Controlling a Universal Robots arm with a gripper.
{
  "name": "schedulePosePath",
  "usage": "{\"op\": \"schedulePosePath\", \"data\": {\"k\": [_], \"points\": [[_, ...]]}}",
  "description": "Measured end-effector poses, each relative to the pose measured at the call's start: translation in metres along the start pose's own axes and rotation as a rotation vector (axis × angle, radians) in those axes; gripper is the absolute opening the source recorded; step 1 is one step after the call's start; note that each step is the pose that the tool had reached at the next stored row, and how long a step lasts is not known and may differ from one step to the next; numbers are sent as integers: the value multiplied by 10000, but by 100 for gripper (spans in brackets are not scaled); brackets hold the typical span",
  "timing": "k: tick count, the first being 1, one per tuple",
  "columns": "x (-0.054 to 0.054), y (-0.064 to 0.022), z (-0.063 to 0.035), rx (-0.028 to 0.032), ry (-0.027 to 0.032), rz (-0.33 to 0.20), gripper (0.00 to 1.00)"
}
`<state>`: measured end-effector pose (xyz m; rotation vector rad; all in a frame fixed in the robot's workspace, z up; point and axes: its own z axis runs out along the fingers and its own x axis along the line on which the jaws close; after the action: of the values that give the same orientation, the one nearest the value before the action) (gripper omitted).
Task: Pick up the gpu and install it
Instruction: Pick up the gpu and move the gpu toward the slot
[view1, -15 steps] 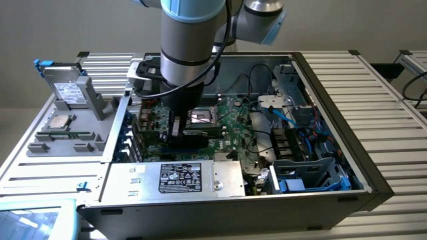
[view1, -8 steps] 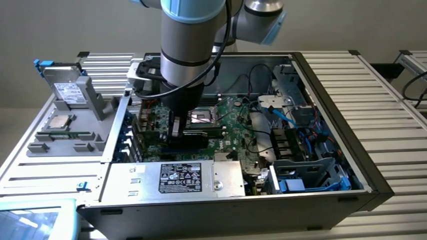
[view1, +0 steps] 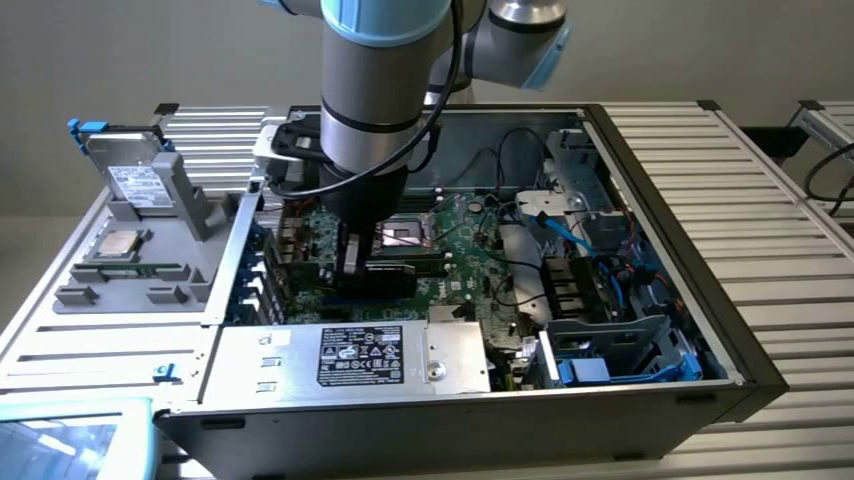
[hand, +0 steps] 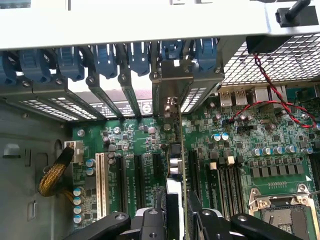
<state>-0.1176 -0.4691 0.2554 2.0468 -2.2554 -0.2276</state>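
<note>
Currently the open computer case (view1: 240, 420) is lying on a slatted bench (view1: 747, 130), and the arm (view1: 380, 100) is reaching down into it over the green motherboard (hand: 240, 140). The gpu (hand: 182, 150) is standing on edge above the board, among the long black expansion slots. Its metal bracket (hand: 174, 80) is pointing at the rear openings under the blue clips (hand: 107, 57); whether it is seated I cannot tell. The gripper (hand: 177, 222) is clamping the card, with its fingers (hand: 150, 222) pressing on the two flat faces near the upper edge. I am judging the card to be light and stiff but fragile. It is calling for a hold on the shroud and bare board margins, away from the contact strip and small parts.
</note>
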Motion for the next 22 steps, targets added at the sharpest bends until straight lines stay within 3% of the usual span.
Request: {"op": "schedulePosePath", "data": {"k": [4, 8, 22], "points": [[0, -5, 0, -1, 1, -2, 28], [-6, -65, -12, -15, 8, -11, 28], [-2, -14, -2, -17, 5, -78, 28]]}}
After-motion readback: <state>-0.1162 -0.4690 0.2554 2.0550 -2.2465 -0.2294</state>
